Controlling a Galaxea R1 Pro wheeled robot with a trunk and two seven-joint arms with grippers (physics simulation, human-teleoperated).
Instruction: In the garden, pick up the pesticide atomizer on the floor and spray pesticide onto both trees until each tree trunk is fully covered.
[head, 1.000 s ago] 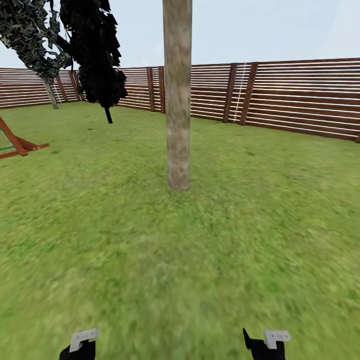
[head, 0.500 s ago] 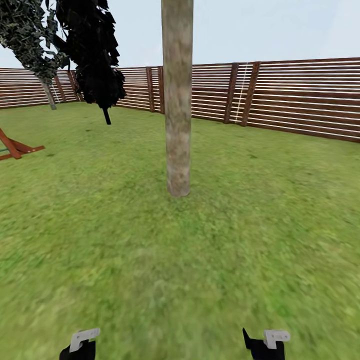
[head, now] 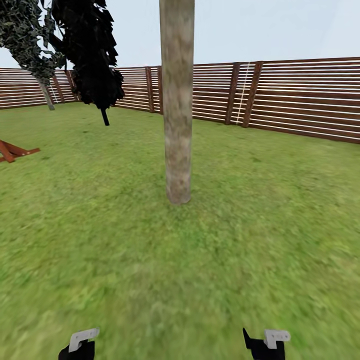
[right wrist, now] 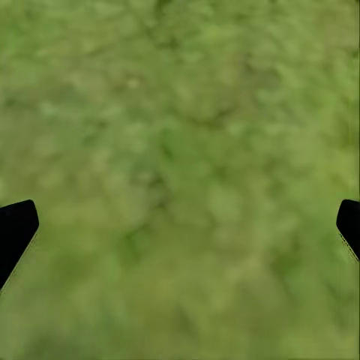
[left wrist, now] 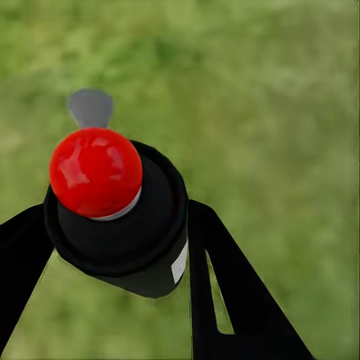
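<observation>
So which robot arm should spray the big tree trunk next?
Probably the left. The left gripper is shut on the pesticide atomizer, red top showing. The right gripper is open with just grass between its fingers. The tree trunk stands straight ahead on the lawn.

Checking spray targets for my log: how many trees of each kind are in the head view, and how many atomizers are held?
Bare grey-tan tree trunk: 1
Far slim-trunked tree: 1
Dark conifer: 1
Pesticide atomizer, in left gripper: 1
Total: 4

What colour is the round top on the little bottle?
Shiny red. The atomizer's top shows best in the left wrist view, held between the black fingers.
</observation>
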